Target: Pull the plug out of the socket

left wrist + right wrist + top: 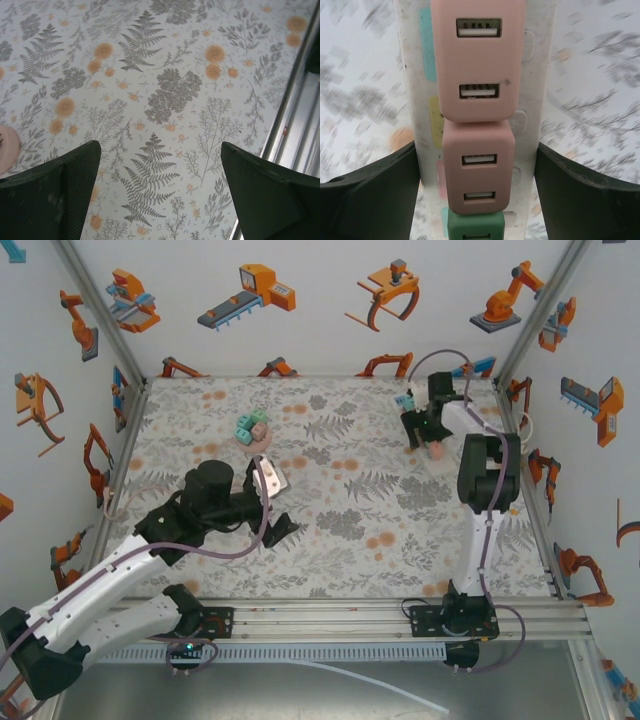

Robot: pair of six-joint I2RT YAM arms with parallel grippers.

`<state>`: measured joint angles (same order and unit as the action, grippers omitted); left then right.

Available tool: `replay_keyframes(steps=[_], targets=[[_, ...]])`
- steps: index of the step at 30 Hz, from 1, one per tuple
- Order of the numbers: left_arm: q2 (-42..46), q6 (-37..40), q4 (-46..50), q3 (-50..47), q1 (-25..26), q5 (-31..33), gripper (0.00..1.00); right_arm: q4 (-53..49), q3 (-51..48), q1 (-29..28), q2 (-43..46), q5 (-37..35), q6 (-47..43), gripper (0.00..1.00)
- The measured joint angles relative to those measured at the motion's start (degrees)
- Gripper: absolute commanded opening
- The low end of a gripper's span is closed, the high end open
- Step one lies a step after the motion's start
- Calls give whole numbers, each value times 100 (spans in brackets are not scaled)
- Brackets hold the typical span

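Observation:
The socket [409, 90] is a long white power strip running up the right wrist view. Three plugs sit in a row on it: an upper pink plug [478, 60], a lower pink plug [479, 172] and a green plug [476, 227] at the bottom edge. My right gripper [476, 147] is closed, its fingers gripping the sides of the strip level with the lower pink plug, with gaps to the plug. Seen from above, the right gripper [418, 430] hangs at the far right of the table. My left gripper [160, 150] is open over bare tablecloth, holding nothing.
A cluster of pastel blocks [252, 427] and a pink piece [268, 478] lie left of centre, just beyond the left gripper [285, 530]. A metal rail [295, 135] runs along the near table edge. Patterned walls enclose the table.

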<state>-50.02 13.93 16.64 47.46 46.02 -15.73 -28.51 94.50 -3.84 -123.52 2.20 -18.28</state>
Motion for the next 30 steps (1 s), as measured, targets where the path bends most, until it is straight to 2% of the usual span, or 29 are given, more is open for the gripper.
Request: replay_keyframes(steps=[5,13,22,30], targets=[[-52,-638,-186,24,-321,426,97,192,-1606,-634,1276,382,-730,49],[-365,-1351,-55,306,-553,1379,97,643,-3270,-1823,2822,1051,-1751,48],[-387,-1679,15,310,-841,1768,97,831,-4166,-2822,3407,1537,-2546,47],[-455,-1823,96,310,-988,1895,97,1036,-4334,-3379,3436,1602,-2894,47]])
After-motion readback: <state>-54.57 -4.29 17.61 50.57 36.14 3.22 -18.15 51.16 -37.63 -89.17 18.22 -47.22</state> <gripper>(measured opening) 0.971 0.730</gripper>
